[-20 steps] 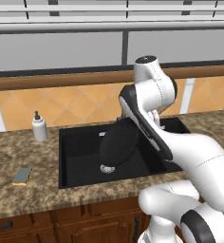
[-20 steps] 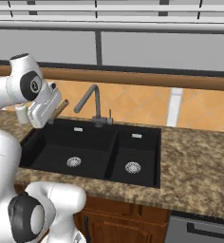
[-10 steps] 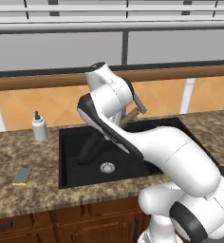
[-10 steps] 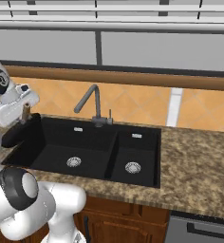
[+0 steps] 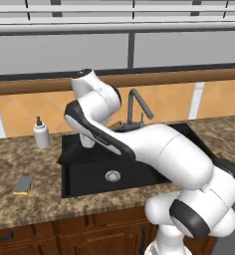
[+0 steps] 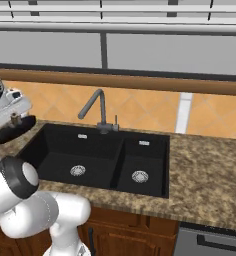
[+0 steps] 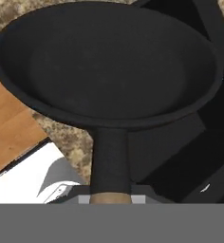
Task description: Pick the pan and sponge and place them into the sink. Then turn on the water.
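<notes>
The black pan (image 7: pixel 104 66) takes up most of the hand view, its dark neck and tan handle end (image 7: pixel 109 198) running down to the bottom edge. My gripper (image 6: pixel 13 118) is shut on that handle, and the pan (image 6: pixel 17 128) hangs level just above the left rim of the black double-basin sink (image 6: pixel 50 150). The sink (image 5: pixel 89 172) has nothing in it, and no water falls from the dark faucet (image 6: pixel 96 106). On the counter left of the sink lies the grey-blue and yellow sponge (image 5: pixel 24 185). In the left base view my own arm hides the hand.
A white soap pump bottle (image 5: pixel 40 133) stands at the back left of the counter. Speckled brown granite (image 6: pixel 210 180) stretches right of the sink. Wooden cabinet fronts (image 5: pixel 64 234) run below the counter edge, and a tiled wall rises behind the faucet (image 5: pixel 138 107).
The arm has swung toward the sink's left end, carrying the pan from above the wide basin to the left rim. The pan now sits level instead of hanging steeply.
</notes>
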Controlling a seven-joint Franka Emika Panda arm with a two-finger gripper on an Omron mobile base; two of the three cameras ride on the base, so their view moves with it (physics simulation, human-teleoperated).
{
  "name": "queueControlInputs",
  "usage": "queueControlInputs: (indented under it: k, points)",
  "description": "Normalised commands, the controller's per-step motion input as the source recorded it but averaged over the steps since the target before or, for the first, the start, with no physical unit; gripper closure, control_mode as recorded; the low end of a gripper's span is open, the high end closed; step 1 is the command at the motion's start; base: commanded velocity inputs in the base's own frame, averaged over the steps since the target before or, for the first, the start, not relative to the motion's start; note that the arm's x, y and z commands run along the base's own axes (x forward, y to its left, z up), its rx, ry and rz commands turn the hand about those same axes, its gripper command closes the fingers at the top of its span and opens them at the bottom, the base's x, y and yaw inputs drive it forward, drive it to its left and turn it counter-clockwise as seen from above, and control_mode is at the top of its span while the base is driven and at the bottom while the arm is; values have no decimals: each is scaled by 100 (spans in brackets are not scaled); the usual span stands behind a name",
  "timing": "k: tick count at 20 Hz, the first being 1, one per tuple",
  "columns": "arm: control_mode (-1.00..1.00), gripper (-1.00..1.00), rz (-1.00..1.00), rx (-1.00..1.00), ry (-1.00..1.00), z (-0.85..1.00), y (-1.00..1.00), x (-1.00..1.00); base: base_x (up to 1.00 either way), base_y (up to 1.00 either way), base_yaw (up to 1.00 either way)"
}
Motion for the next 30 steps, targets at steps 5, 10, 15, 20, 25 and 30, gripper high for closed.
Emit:
queueControlInputs:
  k: [5, 10, 15, 20, 25, 30]
  points:
    - [-100, 100, 0, 31, -35, -43, 16, 10, 0, 0, 0]
    - [-100, 100, 0, 32, -30, -35, 13, 15, 0, 0, 0]
    - [-100, 100, -1, 23, -12, -21, 27, 30, 0, 0, 0]
    - [-100, 100, -20, 2, -2, -22, 42, 19, 0, 0, 0]
    - [-100, 100, -38, 0, 0, -18, 28, 29, 0, 0, 0]
    - [-100, 100, -44, 5, 4, -1, 15, 30, 0, 0, 0]
